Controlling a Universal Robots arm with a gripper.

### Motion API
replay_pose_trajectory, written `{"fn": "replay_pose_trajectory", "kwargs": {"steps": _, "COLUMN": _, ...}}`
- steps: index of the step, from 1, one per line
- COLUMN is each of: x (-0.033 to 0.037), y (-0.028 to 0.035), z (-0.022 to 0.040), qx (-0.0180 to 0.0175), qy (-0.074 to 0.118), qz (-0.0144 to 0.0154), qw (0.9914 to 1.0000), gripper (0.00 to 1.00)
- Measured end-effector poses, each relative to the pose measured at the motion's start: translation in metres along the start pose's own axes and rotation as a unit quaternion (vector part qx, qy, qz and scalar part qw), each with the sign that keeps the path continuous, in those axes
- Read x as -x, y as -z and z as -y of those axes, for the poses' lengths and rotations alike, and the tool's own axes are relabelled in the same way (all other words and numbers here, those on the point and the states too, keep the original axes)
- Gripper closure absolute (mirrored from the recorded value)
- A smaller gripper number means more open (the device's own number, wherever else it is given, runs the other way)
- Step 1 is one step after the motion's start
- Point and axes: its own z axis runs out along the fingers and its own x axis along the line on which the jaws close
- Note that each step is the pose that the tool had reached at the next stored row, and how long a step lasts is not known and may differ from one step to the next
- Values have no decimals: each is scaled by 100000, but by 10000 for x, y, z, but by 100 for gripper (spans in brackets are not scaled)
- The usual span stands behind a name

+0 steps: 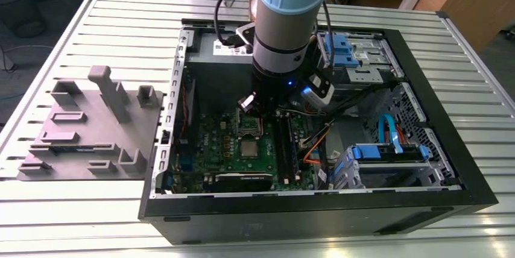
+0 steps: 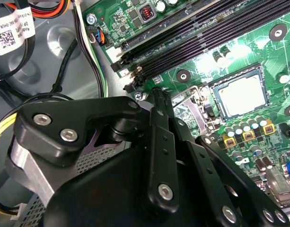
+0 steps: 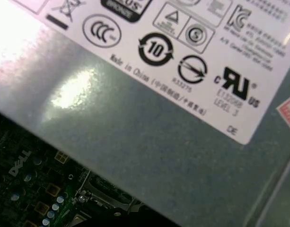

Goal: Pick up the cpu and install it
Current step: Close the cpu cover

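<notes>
Ribbed aluminium table carried an open computer case, with a grey fixture at nine o'clock from it in the exterior view. The arm reached down into the case. The cpu lay flat on the green board, at six o'clock from the wrist and near it, inside its socket frame. In the second wrist view the gripper hung over the board near the ends of the memory slots, beside the cpu but apart from it. Whether its jaws were apart or together I could not tell. I judged that work at this socket needs a level, centred approach, meeting the chip only by its edges and staying clear of the cables. The chip looked small, square and pale silver-grey, with a dull shine. In the first wrist view the grey power-supply box stood just beside the board.
</notes>
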Motion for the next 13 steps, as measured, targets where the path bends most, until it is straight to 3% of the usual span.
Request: {"fn": "replay_pose_trajectory", "kwargs": {"steps": 13, "x": -13, "y": 28, "z": -1, "qx": 87, "qy": -3, "qz": 104, "qw": 100000, "gripper": 89}}
